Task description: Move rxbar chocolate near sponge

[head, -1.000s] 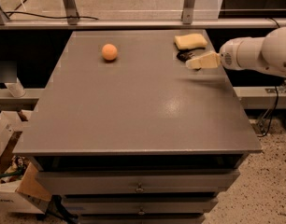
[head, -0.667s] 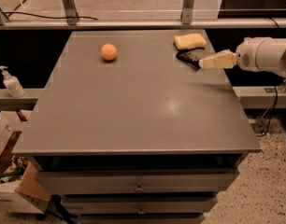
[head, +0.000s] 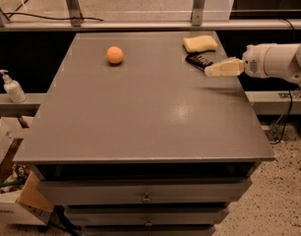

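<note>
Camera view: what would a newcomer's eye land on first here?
Probably the orange ball, alone at the far left of the grey table. Next, the white arm reaching in from the right, its gripper hovering at the far right edge, just beside the rxbar chocolate. That black bar lies right in front of the pale yellow sponge.

Claw [head: 208, 72] seemingly backed off, right of rxbar chocolate [head: 198, 60].

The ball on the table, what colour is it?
The ball is orange, best seen in the camera view; the pincer is beside the rxbar chocolate.
</note>
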`<action>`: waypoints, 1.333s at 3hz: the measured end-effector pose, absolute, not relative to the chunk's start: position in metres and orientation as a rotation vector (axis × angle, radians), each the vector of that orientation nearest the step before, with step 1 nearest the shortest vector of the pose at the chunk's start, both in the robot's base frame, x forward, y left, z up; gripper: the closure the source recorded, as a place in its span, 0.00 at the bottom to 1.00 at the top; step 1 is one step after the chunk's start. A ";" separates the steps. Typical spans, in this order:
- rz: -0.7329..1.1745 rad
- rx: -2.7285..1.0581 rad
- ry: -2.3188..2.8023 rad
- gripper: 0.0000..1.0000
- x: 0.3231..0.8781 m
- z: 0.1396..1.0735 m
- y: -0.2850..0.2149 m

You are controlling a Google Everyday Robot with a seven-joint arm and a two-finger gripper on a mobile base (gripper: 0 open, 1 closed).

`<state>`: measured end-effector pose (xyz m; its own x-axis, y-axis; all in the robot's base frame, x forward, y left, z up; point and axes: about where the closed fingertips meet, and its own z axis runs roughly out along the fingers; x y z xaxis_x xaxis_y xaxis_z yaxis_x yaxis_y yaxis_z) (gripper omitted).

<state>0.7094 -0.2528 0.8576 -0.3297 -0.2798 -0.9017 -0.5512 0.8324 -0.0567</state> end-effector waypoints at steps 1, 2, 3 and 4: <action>0.379 -0.669 1.943 0.00 0.704 0.856 -0.257; 0.434 -0.766 1.939 0.00 0.692 0.869 -0.259; 0.475 -0.888 1.932 0.00 0.676 0.888 -0.262; 0.475 -0.888 1.932 0.00 0.676 0.888 -0.262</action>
